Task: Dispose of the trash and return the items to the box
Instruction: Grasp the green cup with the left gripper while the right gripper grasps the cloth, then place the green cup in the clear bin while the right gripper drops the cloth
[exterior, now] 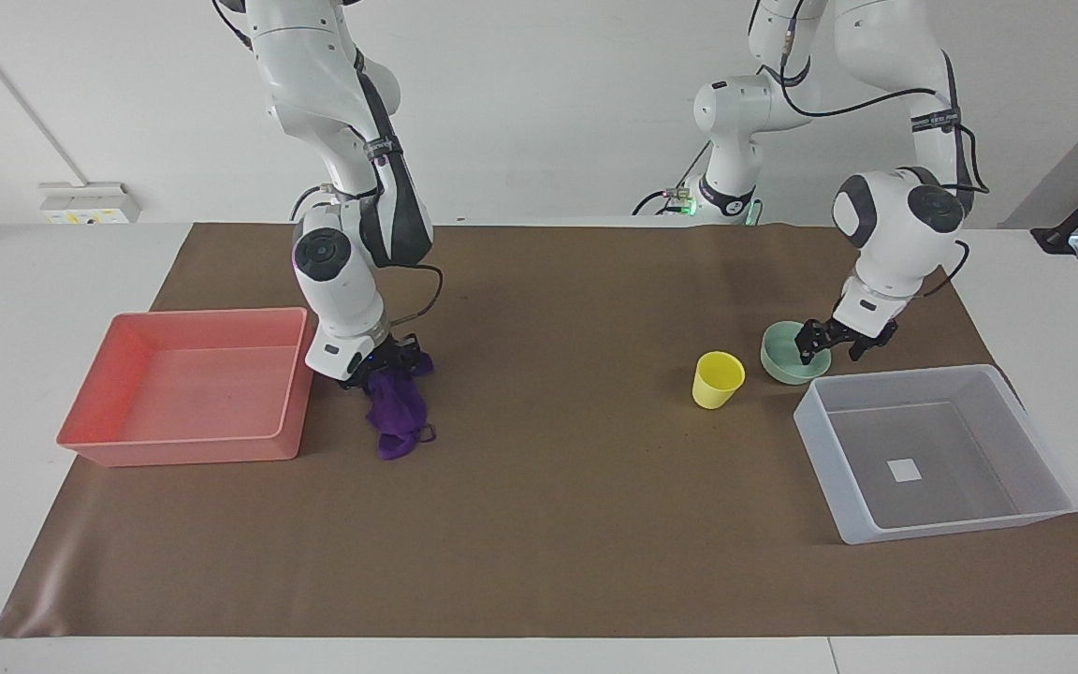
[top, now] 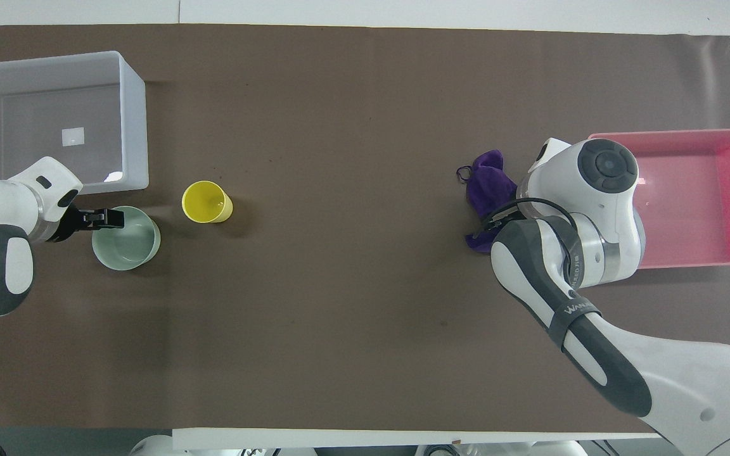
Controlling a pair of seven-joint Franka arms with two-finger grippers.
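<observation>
We see both arms down at the counter (exterior: 539, 524), which is covered w/ a brown sheet. The right tool (exterior: 387, 367) sits on the top end of the purple rag (exterior: 398, 412), left-centre of the facing view; its fingers are buried in the cloth, so we can't tell if they're spread or pinching. The rag lies on the sheet just beside the pink tray (exterior: 185, 386), w/ its thin dark loop at the low end. In the overhead view the rag (top: 490, 190) is partly hidden under the right arm's wrist.

The left tool (exterior: 834, 343) is at the rim of the mint bowl (exterior: 789, 354), right-centre of the facing view. In the overhead view the left tool (top: 100, 218) straddles the bowl's (top: 125, 238) rim, fingers spread, one tip inside.

The yellow cup (exterior: 718, 379) stands upright beside the bowl. The grey-white box (exterior: 938, 453) sits lower right in the facing view, holding only its white sticker.
</observation>
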